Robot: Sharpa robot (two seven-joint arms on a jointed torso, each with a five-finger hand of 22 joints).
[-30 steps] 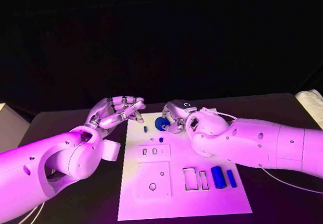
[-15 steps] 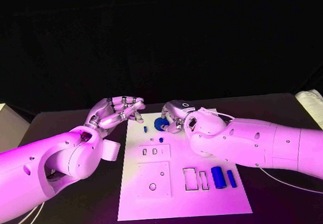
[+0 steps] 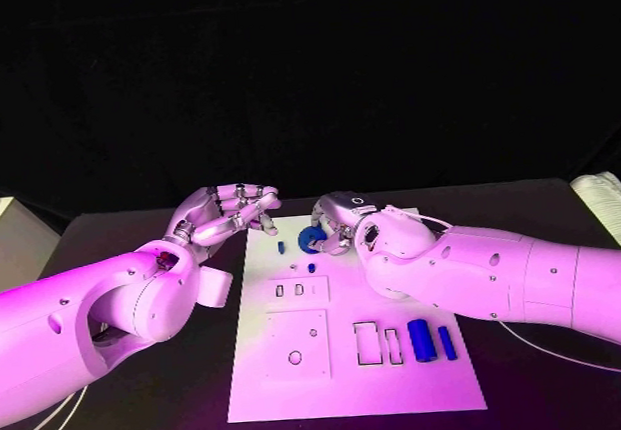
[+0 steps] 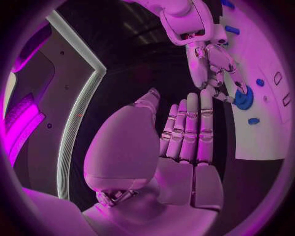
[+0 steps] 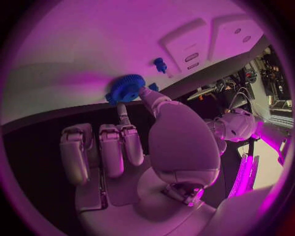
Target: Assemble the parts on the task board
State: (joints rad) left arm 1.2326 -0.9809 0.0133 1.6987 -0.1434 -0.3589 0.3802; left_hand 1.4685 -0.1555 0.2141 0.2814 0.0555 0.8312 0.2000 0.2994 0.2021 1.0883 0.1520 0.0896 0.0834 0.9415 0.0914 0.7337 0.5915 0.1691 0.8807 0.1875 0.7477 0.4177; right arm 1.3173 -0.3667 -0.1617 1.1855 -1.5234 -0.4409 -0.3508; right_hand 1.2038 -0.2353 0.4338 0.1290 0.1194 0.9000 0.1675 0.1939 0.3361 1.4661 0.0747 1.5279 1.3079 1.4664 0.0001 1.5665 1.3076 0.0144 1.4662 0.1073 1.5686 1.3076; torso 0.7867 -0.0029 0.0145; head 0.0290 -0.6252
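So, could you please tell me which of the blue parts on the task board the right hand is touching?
The round toothed blue gear at the board's far end, under the right hand. The other blue parts are small pegs or straight bars, all untouched.

One task board [image 3: 266,379], five blue parts [image 3: 421,339].

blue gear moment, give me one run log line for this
right hand: pinches blue gear at far end of task board | left hand: holds nothing, off board's left edge | two blue cylinders: lying near end
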